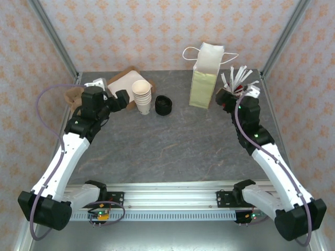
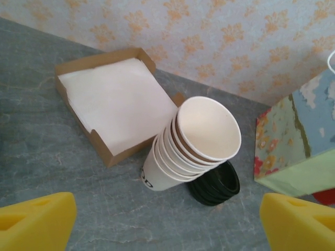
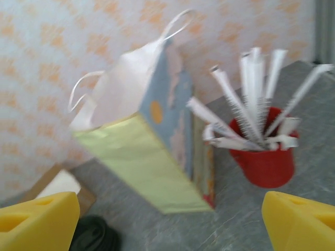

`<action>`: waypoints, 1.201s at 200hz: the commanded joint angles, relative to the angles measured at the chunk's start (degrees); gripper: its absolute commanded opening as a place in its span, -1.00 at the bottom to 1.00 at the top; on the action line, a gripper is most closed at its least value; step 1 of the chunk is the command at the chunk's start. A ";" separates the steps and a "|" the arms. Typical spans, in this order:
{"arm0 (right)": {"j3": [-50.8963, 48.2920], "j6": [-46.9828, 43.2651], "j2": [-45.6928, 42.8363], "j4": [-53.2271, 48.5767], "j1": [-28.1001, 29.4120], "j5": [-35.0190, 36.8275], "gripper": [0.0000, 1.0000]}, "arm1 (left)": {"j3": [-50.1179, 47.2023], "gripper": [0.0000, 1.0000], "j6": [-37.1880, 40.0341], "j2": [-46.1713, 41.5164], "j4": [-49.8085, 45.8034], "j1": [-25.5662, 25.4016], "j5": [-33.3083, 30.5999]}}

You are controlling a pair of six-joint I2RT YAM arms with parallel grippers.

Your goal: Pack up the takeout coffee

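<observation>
The takeout coffee is out of view. A stack of lidless cream cups (image 1: 142, 95) stands at the back left, with a pile of black lids (image 1: 164, 105) right beside it. My left gripper (image 1: 118, 99) hovers just left of the stack, open; in the left wrist view its yellow fingertips (image 2: 36, 222) frame the cups (image 2: 193, 146) and lids (image 2: 215, 184) with nothing between them. A pale green paper bag (image 1: 205, 78) with white handles stands upright at the back. My right gripper (image 1: 226, 98) sits to its right, open and empty, facing the bag (image 3: 157, 151).
A brown cardboard tray of white napkins (image 1: 125, 81) lies behind the cups. A red cup of wrapped straws (image 3: 264, 157) stands right of the bag, close to my right gripper. Patterned walls and metal posts close in the back and sides.
</observation>
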 commanded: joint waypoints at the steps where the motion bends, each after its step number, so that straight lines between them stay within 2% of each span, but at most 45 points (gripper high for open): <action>1: 5.38 -5.61 3.80 -7.31 2.55 -2.67 0.81 | 3.77 0.79 -0.72 3.09 -6.59 -0.98 3.34; 19: 9.53 -7.31 7.91 -11.34 2.59 -3.13 0.81 | 5.08 0.75 0.03 4.83 -6.68 -1.97 3.03; 53: 13.73 -7.77 15.00 -14.03 4.18 -10.77 0.73 | 9.20 0.62 2.05 10.82 -8.29 -2.18 1.93; 93: 14.36 -7.16 18.89 -11.94 8.49 -9.87 0.73 | 17.72 0.25 5.54 20.08 -12.13 -2.18 -2.03; 123: 14.42 -6.53 21.13 -11.87 10.11 -9.51 0.73 | 24.45 -0.10 6.95 27.10 -14.89 -2.18 -2.53; 138: 14.53 -6.56 21.89 -11.93 10.86 -9.48 0.73 | 27.22 -0.20 7.09 29.92 -15.69 -2.18 -3.30; 189: 14.80 -5.89 24.52 -11.97 12.28 -9.84 0.73 | 33.86 -0.36 6.65 37.23 -16.72 -2.18 -2.59; 240: 14.62 -5.64 25.10 -12.57 12.59 -9.75 0.73 | 37.59 -0.45 6.74 40.37 -17.88 -2.22 -3.21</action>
